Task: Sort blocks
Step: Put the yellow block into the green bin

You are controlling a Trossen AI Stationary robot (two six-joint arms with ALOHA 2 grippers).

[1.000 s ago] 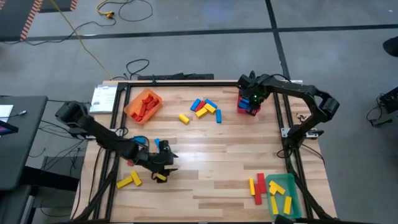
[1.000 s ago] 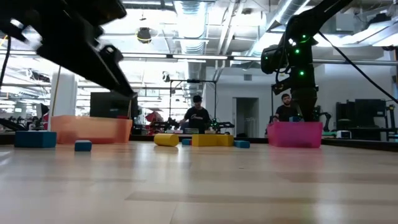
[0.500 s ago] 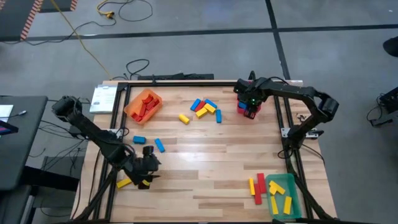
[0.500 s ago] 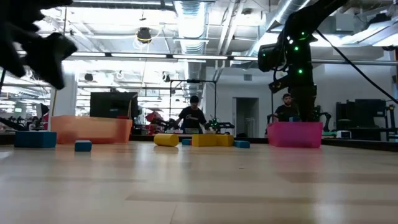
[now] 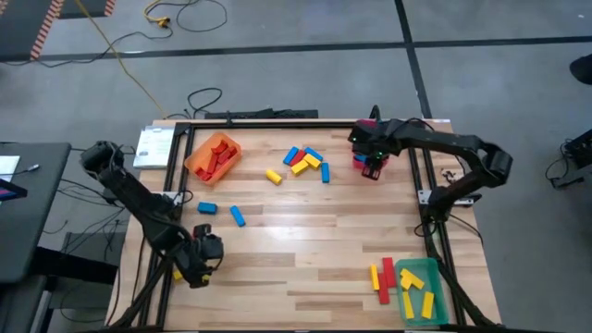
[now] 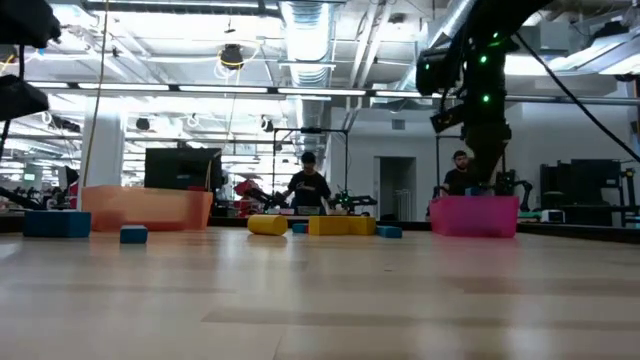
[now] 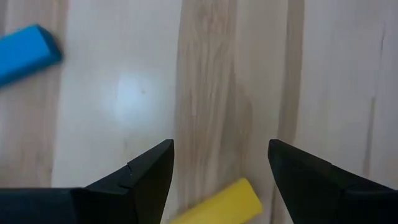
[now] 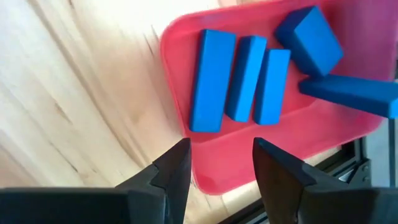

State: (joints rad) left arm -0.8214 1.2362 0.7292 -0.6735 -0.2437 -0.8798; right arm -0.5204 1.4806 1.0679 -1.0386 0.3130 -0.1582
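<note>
Left pincer [image 7: 221,165], fingers spread and empty, hovers over the tabletop's [image 5: 314,240] near-left corner; a yellow block [image 7: 217,204] lies just beneath, slanted across its gap. Right pincer [image 8: 221,163], parted and empty, hangs above the red bin [image 8: 205,162] of blue blocks [image 8: 245,78].

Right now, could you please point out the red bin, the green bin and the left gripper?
red bin [image 8: 217,155]: right wrist view, bare floor.
green bin [image 5: 427,271]: high view, bare corner.
left gripper [image 7: 217,168]: left wrist view, between fingertips.
</note>
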